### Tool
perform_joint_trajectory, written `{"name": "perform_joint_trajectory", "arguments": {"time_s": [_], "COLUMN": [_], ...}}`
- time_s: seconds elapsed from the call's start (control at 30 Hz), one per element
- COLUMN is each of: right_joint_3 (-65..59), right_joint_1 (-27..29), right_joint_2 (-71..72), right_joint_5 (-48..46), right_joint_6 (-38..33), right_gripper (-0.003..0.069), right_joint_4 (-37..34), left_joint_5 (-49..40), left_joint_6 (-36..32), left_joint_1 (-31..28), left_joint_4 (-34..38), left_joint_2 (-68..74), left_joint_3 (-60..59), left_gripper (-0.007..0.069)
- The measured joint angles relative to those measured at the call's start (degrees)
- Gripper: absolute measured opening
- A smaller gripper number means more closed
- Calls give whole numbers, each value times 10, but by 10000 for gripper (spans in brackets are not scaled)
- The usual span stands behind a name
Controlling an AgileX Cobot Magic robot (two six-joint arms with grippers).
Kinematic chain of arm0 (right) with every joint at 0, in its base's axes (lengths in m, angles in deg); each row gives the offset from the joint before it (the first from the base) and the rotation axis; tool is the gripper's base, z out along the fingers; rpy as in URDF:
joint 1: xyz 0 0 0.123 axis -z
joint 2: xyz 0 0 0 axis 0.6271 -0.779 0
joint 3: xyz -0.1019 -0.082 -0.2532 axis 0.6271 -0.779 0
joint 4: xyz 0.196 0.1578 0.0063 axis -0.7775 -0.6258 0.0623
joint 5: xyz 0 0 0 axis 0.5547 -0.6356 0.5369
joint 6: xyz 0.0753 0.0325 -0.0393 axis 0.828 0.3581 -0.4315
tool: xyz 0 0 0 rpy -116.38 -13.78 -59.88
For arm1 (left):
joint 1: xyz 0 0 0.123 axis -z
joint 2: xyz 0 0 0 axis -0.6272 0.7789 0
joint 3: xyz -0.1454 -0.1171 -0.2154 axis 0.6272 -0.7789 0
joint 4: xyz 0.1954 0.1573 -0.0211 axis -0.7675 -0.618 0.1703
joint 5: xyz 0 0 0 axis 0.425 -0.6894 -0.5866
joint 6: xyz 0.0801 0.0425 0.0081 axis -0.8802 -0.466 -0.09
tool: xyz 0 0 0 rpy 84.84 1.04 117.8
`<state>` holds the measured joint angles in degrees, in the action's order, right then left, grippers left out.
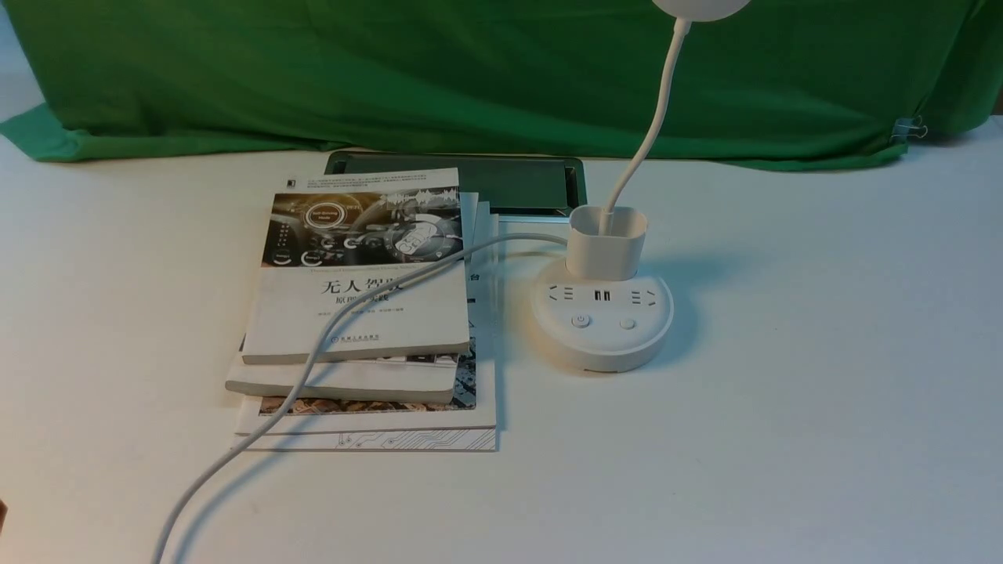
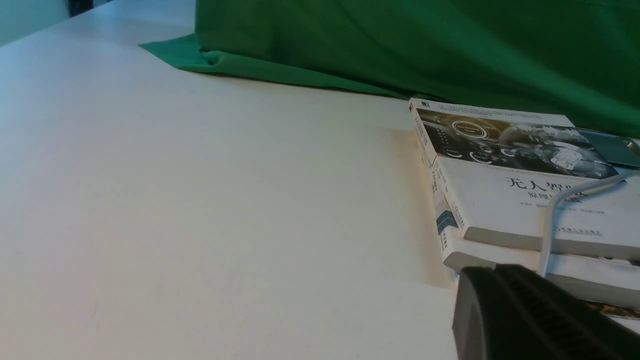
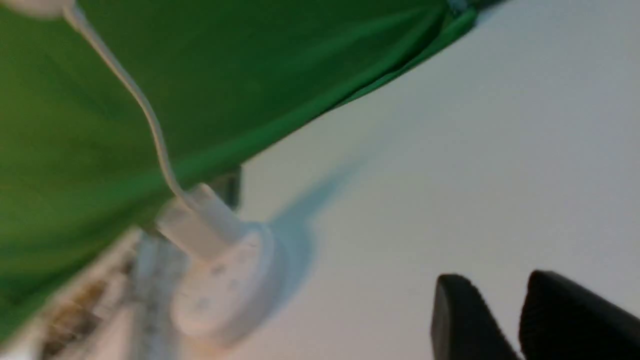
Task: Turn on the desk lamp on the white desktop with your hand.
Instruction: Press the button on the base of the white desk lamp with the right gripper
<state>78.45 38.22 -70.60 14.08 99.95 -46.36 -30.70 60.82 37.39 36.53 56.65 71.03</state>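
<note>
Lamp: the desk lamp (image 1: pixel 602 313) stands on the white table (image 1: pixel 783 439) a little right of the middle, closer to the far edge than the near one.
Lamp build: a round base with a cup on top. A thin neck rises from the cup and leans toward the right edge. The head is mostly cut off, so I cannot tell whether it is lit.
Buttons: the power button (image 1: pixel 580 319) and a second button (image 1: pixel 627 323) sit side by side on the base top, on the side facing the near edge.
Right gripper: the right gripper (image 3: pixel 497 282) has its fingers slightly parted, with nothing between them. It is well apart from the lamp.
Left gripper: the left gripper (image 2: pixel 505 300) is shut, with nothing in it. It is well short of the books (image 1: pixel 360 313), toward the near edge.
Direction: the lamp lies ahead of the right gripper, toward the far edge and the table's middle.
Nearer arm: probably the right. The books lie between the left edge and the lamp.
Next move: likely reach over the base and press straight down on the power button.
</note>
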Motion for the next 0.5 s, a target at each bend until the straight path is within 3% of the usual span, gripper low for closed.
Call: {"name": "perform_joint_trajectory", "arguments": {"time_s": [0.07, 0.2, 0.37, 0.5], "right_joint_3": [0, 0, 0, 0], "right_joint_1": [0, 0, 0, -1], "right_joint_2": [0, 0, 0, 0], "right_joint_5": [11, 47, 48, 43], "right_joint_6": [78, 120, 62, -34], "right_gripper": [242, 242, 242, 233], "right_joint_4": [-24, -35, -37, -39], "left_joint_5": [0, 0, 0, 0], "left_joint_6": [0, 0, 0, 0], "left_joint_1": [0, 0, 0, 0], "left_joint_4": [3, 0, 3, 0], "left_joint_2": [0, 0, 0, 0], "left_joint_3": [0, 0, 0, 0], "left_gripper": [21, 21, 21, 21]}}
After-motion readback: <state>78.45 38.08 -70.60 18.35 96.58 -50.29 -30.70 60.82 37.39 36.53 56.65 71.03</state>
